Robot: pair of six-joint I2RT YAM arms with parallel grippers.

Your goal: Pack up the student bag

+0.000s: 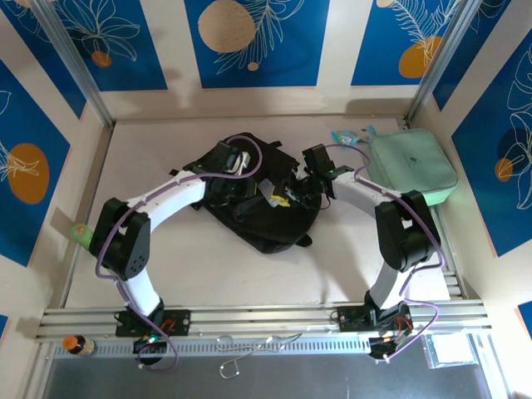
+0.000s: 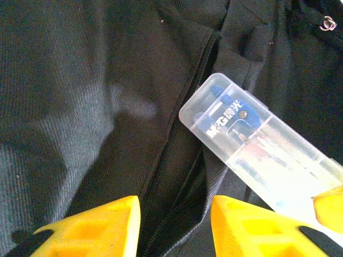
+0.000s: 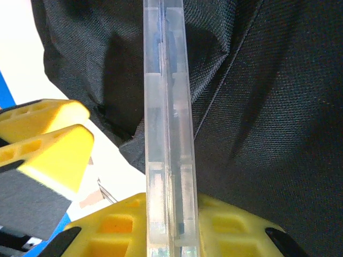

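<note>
Your left arm [image 1: 166, 195] bends with its elbow out to the left and its forearm angled in toward the middle. The left gripper [image 2: 174, 225] points down, jaws parted with nothing between them. Your right arm [image 1: 366, 195] bends the opposite way. The right gripper [image 3: 171, 219], close beside the left, clamps a clear plastic case [image 3: 166, 107].

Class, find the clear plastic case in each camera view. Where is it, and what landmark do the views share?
Top external: clear plastic case, a pale sliver mid-picture over the student bag.
Left wrist: centre to lower right, slanting.
Right wrist: centre, vertical strip, edge-on.
Shared landmark: the student bag.
</note>
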